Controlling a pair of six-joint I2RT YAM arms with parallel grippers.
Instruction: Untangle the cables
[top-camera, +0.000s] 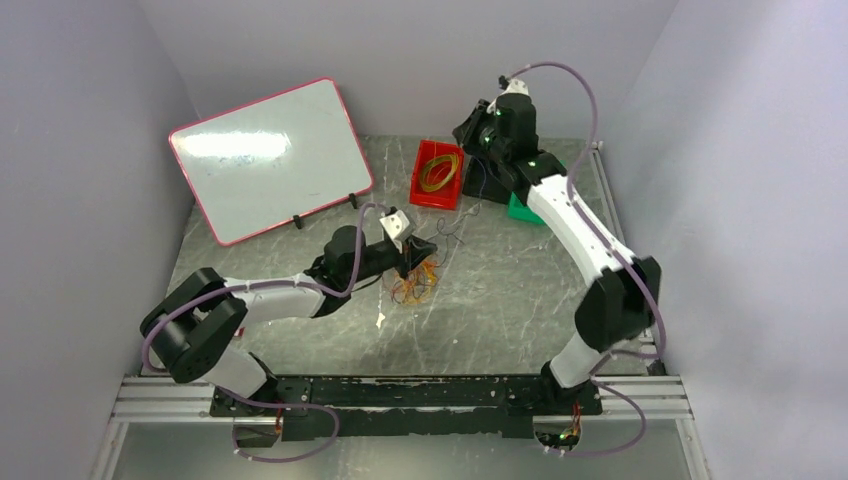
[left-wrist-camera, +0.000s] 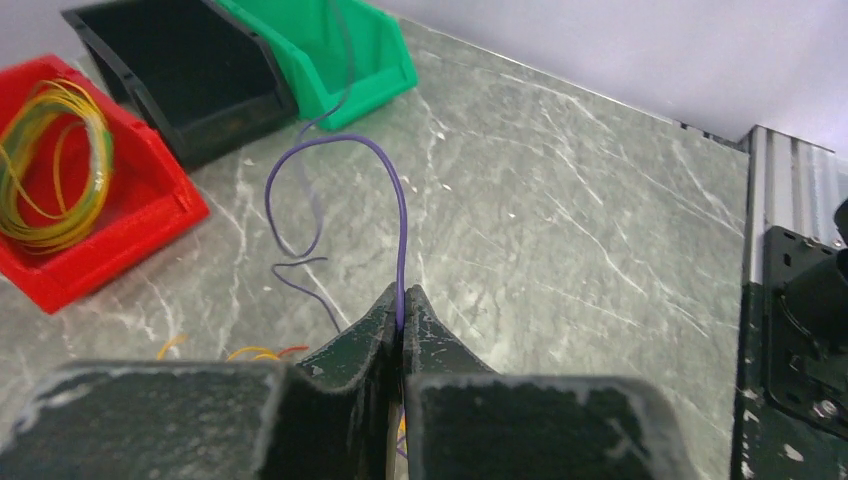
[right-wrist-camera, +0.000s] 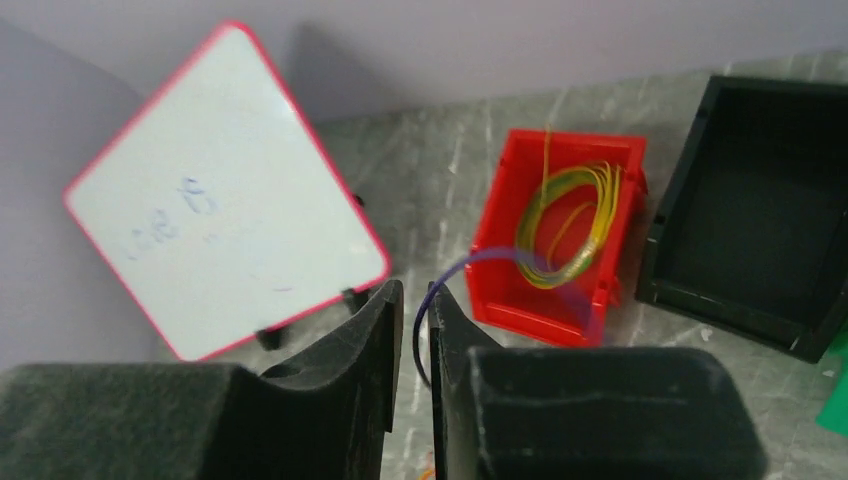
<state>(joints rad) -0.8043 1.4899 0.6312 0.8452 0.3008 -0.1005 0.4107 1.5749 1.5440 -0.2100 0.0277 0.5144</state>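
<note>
While the overhead view gives only the cables (top-camera: 415, 285), a yellow, orange and dark tangle on the worktop (top-camera: 520, 300), a purple wire (left-wrist-camera: 400, 220) is seen by the left wrist, pinched in the closed jaws of the left gripper (left-wrist-camera: 402, 300). A purple strand (right-wrist-camera: 470, 262) is seen between the narrowly parted jaws of the right gripper (right-wrist-camera: 414, 292), and a yellow coil (right-wrist-camera: 600, 215) in the red bin (right-wrist-camera: 495, 230).

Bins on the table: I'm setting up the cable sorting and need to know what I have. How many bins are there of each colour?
red bin: 1
black bin: 1
green bin: 1
Total: 3 bins
</note>
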